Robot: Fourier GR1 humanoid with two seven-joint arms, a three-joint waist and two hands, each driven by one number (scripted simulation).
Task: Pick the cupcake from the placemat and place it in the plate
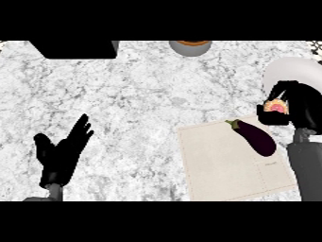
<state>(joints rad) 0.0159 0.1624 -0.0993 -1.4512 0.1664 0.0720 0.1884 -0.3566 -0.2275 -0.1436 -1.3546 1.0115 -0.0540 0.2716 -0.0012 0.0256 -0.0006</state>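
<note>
- Nearest the lower edge, the left hand (60, 153) rests open, fingers straight and up.
- On the placemat (223, 168) only an eggplant (255, 137) remains.
- Farther right, the right hand (299, 108) curls round the cupcake (277, 107), held at the plate (292, 71) rim; lifting looks done, setting down is left.
</note>
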